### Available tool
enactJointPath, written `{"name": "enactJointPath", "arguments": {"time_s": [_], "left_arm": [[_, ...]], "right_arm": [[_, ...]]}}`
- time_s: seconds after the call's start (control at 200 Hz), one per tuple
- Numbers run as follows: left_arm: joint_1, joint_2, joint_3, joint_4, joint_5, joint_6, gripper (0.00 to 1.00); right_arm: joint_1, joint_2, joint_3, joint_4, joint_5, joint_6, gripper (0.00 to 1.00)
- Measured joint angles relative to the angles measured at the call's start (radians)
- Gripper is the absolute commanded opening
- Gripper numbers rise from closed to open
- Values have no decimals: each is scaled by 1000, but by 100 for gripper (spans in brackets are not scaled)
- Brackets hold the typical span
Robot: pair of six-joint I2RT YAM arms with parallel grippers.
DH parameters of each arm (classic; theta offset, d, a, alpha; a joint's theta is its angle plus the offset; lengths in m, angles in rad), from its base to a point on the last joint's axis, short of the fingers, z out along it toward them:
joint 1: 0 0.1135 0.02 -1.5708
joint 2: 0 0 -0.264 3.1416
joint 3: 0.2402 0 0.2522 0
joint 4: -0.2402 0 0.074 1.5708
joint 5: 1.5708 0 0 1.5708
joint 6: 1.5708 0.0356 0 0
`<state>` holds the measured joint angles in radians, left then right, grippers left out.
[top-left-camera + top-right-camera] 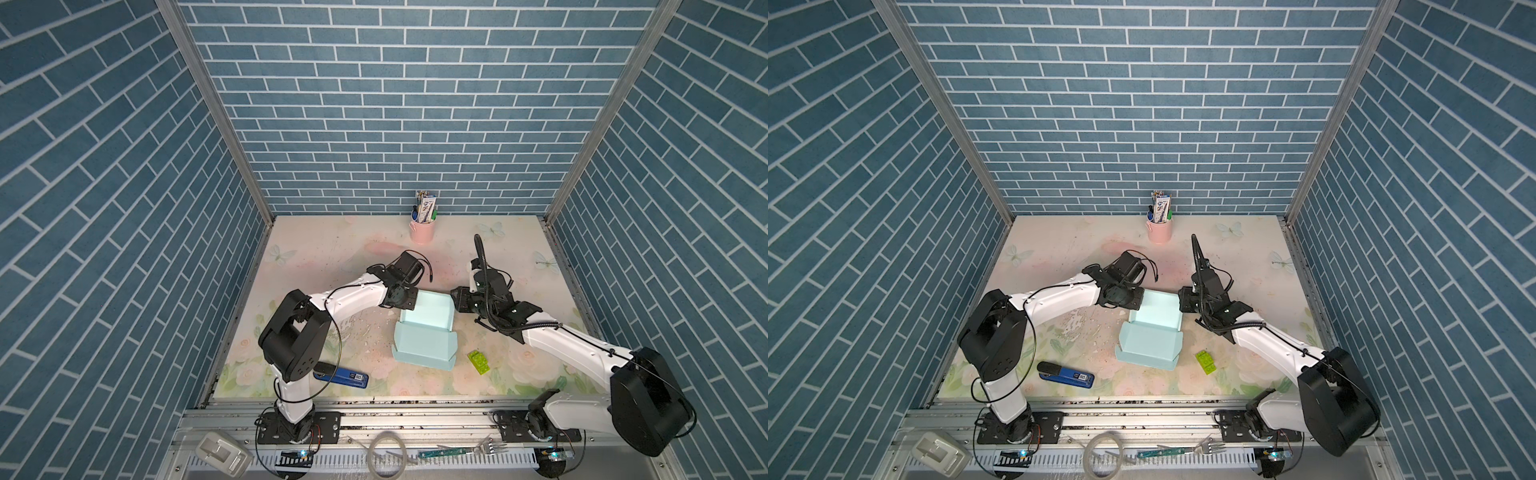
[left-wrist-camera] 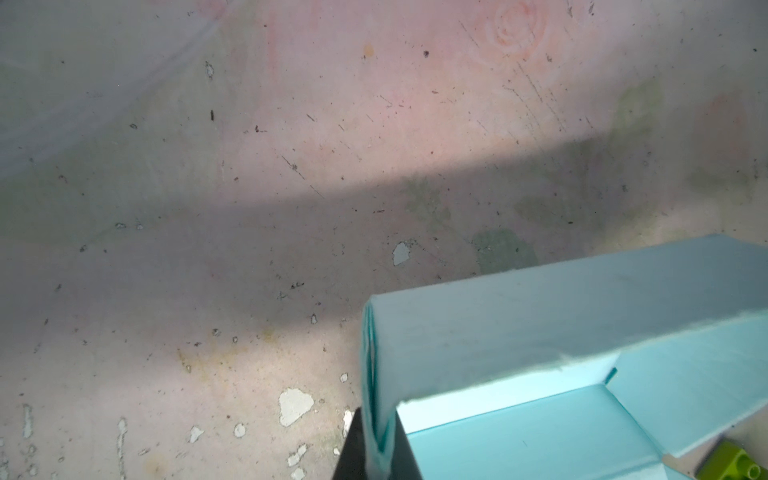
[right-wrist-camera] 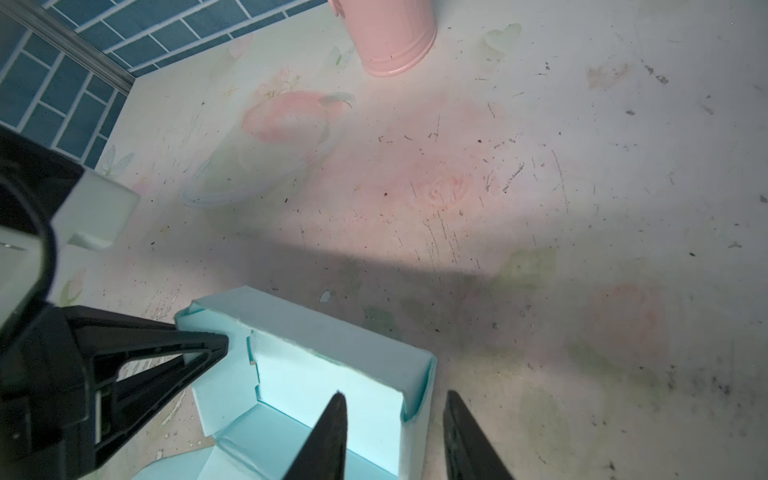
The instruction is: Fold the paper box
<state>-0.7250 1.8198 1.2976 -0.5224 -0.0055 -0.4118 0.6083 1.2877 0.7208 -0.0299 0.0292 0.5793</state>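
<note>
The pale mint paper box [image 1: 424,353] lies mid-table in both top views [image 1: 1150,345], its tray walls standing up and its lid flap spread toward the front. My left gripper [image 1: 409,306] is at the tray's left wall. In the left wrist view it [image 2: 377,415] is shut on that folded wall of the box [image 2: 540,332]. My right gripper [image 1: 455,301] is at the opposite wall. In the right wrist view it [image 3: 395,395] stands open astride that wall, one finger inside the box [image 3: 324,374] and one outside.
A pink cup [image 1: 422,230] of pens stands at the back wall. A green toy brick [image 1: 478,362] lies right of the box, and a blue stapler [image 1: 341,377] lies front left by the left arm's base. A fork [image 1: 492,449] and small items lie on the front rail.
</note>
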Motion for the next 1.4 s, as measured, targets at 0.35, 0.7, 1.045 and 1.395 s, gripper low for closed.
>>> {"name": "enactJointPath", "arguments": {"time_s": [0.35,0.7,1.045,1.395], "left_arm": [[-3,-8,-26,29,-51,-41,9],[-11,-17,-35,53,-80,-52,9],[-13,-29,-48,68,-85,-53,9],[-19,-32,-54,66,-106,-69,10]], "right_arm": [[3,0,-84,47,-11,0,40],[46,31,-97,122,-8,-1,35],[60,90,-97,173,12,0,26],[106,176,-79,194,131,3,4]]}}
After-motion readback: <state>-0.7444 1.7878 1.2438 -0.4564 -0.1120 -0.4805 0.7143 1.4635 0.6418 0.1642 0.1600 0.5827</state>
